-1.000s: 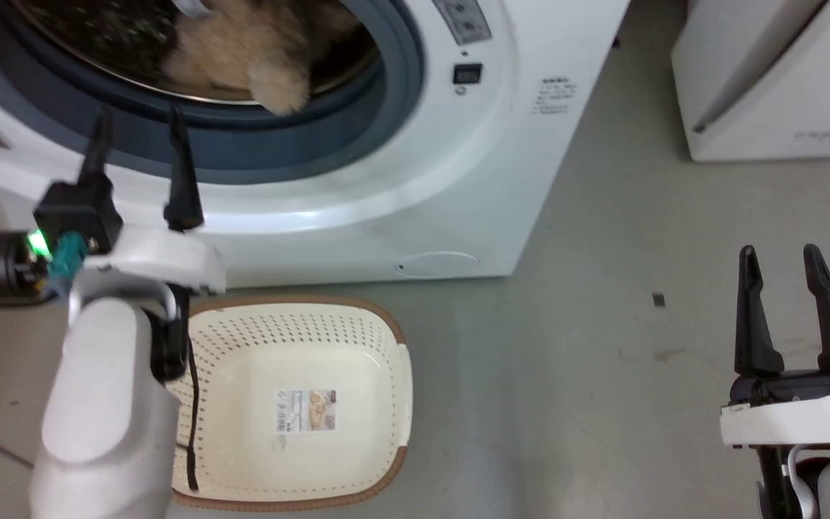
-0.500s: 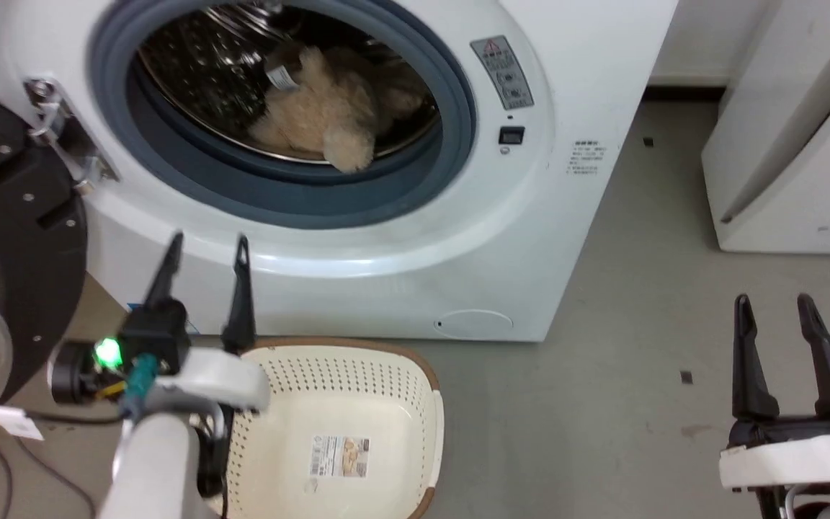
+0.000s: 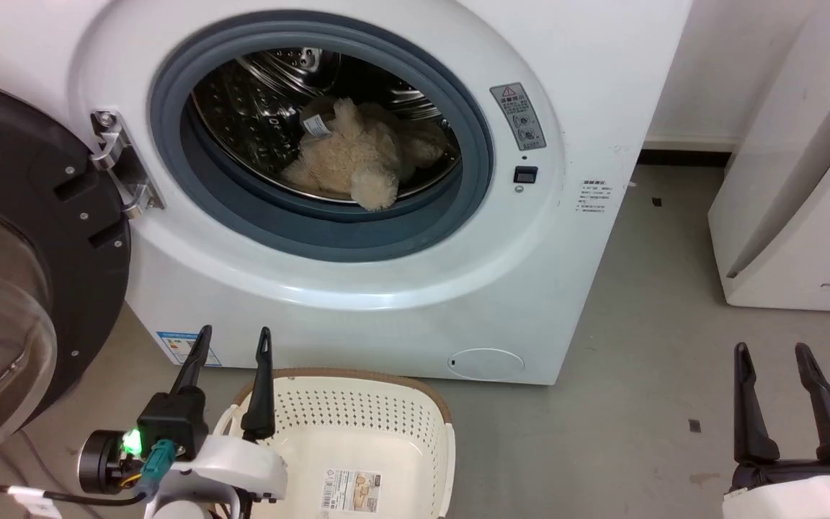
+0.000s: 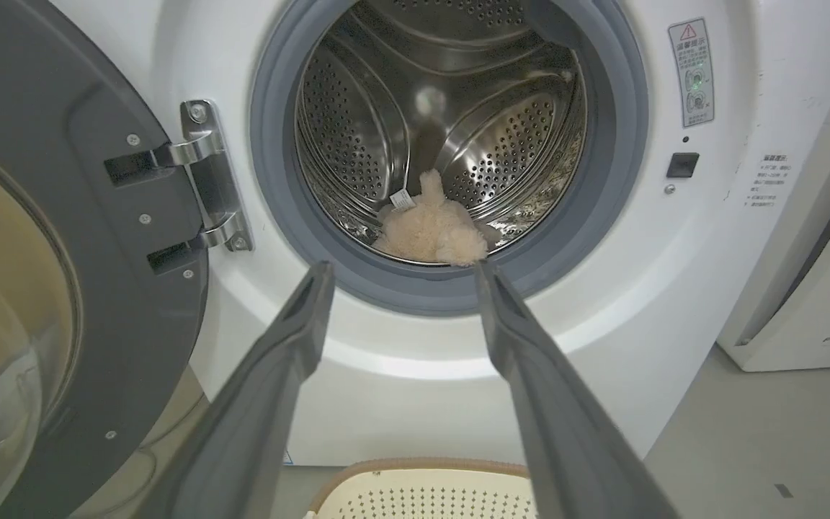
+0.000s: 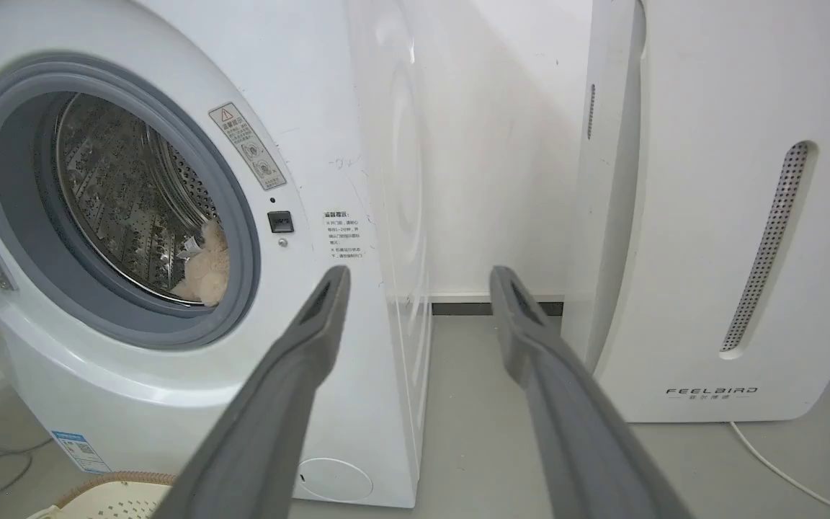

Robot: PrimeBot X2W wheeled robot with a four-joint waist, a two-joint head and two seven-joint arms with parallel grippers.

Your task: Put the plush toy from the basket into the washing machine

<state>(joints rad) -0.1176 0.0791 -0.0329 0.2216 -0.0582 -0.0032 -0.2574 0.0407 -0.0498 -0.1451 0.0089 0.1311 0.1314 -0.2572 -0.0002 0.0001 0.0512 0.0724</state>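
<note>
Well beyond the spread, empty left claw [image 3: 235,331] and right claw [image 3: 772,347], the plush toy [image 3: 357,155] sits by the drum's [image 3: 256,101] rim, where the door [image 3: 33,187] could pinch it.

left gripper [image 3: 233,337] sits at seven o'clock in the head view, its two long dark fingers spread apart, tips aimed toward twelve, gripping nothing; right gripper [image 3: 772,355] sits at five o'clock, fingers likewise parted, tips toward twelve, gripping nothing
</note>
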